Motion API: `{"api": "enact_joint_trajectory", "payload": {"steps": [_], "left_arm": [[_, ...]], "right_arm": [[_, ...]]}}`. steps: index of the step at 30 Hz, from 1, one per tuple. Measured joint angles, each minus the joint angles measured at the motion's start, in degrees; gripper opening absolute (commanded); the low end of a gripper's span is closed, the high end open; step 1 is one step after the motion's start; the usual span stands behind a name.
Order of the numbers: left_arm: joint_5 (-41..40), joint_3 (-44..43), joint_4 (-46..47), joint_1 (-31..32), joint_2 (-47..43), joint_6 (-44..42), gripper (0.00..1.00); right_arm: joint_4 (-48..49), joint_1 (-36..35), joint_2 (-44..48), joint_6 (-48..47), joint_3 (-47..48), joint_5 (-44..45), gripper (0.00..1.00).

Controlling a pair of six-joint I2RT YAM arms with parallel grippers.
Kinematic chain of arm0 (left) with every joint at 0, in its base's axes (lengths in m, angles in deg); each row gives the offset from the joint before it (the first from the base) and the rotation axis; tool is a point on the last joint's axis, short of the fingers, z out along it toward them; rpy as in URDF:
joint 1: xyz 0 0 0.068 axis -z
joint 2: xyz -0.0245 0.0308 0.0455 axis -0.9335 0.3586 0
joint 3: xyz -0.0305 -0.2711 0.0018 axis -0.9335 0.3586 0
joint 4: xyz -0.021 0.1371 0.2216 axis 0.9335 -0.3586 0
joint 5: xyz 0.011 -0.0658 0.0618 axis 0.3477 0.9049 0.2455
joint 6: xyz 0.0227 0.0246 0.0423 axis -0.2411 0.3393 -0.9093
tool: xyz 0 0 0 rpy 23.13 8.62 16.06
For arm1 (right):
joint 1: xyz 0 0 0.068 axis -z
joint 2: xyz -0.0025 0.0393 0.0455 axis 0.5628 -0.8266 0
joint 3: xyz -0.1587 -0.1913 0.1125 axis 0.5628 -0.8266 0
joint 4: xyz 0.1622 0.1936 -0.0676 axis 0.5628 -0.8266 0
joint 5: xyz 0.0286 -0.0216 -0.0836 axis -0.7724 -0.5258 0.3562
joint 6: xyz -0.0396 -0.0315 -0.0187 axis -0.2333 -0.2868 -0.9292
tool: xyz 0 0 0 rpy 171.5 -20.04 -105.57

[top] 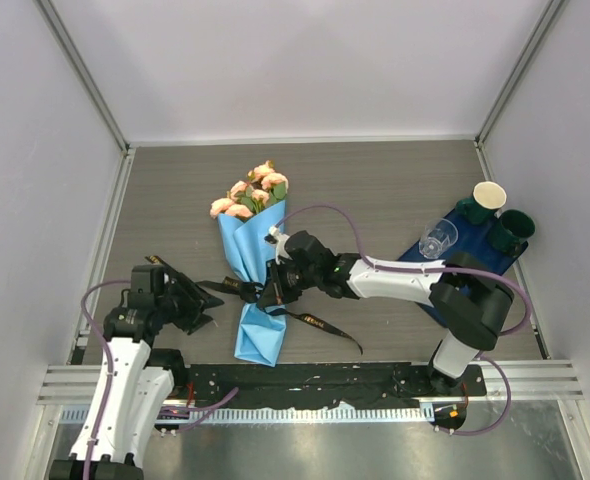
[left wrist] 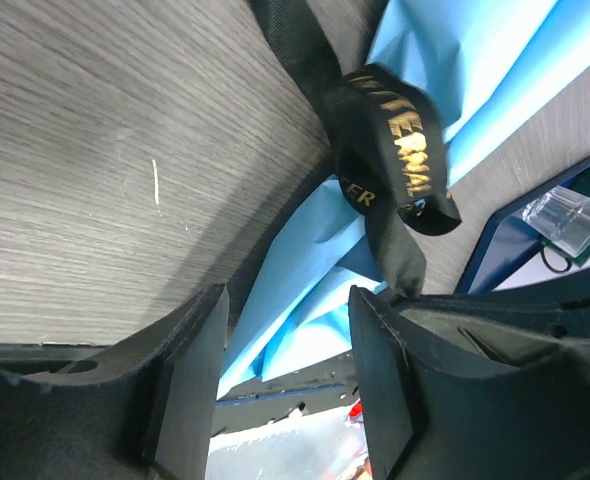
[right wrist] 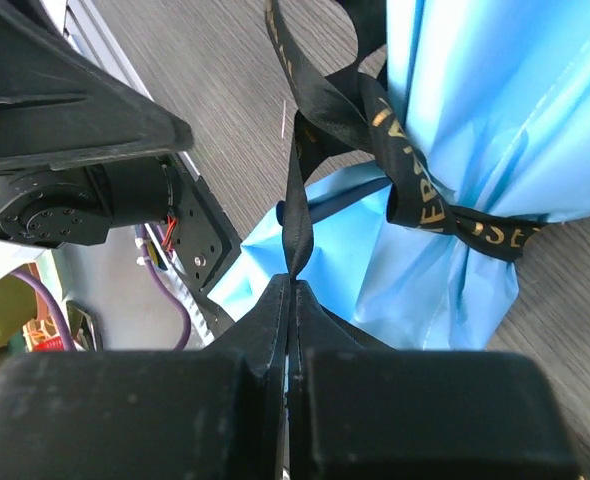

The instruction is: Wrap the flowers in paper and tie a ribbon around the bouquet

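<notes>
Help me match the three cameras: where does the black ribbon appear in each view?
Top external: the ribbon crosses the paper's narrow part, centre frame.
Left wrist: a lettered loop, upper centre-right.
Right wrist: tied round the paper, upper right.
Shared landmark: the light blue paper.

The bouquet (top: pixel 250 262) lies lengthwise in the middle, and the right gripper (top: pixel 271 290) with its arm (top: pixel 405 280) reaches to it from the near right, barring that side. The ribbon (top: pixel 315 323) trails across the gap between bouquet and left gripper (top: pixel 200 303). Bare table (top: pixel 375 180) lies open beyond the flowers (top: pixel 252 192) and at far left; cups (top: pixel 513 230) on a navy mat (top: pixel 472 238) crowd the right edge.
</notes>
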Motion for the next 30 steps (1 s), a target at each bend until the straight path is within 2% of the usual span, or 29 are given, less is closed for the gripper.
{"api": "enact_joint_trajectory", "payload": {"steps": [5, 8, 12, 17, 20, 23, 27, 30], "left_arm": [[0.13, -6.29, -0.72, 0.00, 0.00, -5.25, 0.56], [5.18, -10.54, 5.84, 0.09, 3.02, -9.05, 0.46], [10.67, -17.81, 11.32, 3.65, 16.20, -16.87, 0.45], [12.17, -27.08, 12.46, 14.99, 34.29, -30.40, 0.48], [10.25, -28.46, 11.21, 18.97, 38.75, -37.22, 0.45], [6.64, -29.00, 10.29, 23.12, 40.59, -42.75, 0.52], [1.70, -28.92, 10.47, 27.23, 41.05, -47.19, 0.53], [-1.84, -28.83, 10.99, 28.00, 41.05, -49.77, 0.49]], "right_arm": [[0.15, 0.50, -0.04, 1.92, -0.48, -0.66, 0.00], [1.84, 0.68, -0.04, 3.19, -1.36, -0.96, 0.00], [4.79, 0.68, -0.02, 5.77, -4.22, -0.98, 0.00], [9.75, 0.68, 0.24, 10.86, -8.57, -0.07, 0.00], [12.76, 0.66, 0.50, 13.64, -10.64, 0.76, 0.00], [15.74, 0.66, 0.66, 15.87, -12.41, 1.46, 0.00], [17.81, 0.68, 0.66, 17.40, -12.81, 1.62, 0.00], [19.06, 0.66, 0.66, 17.86, -12.81, 1.60, 0.00]]}}
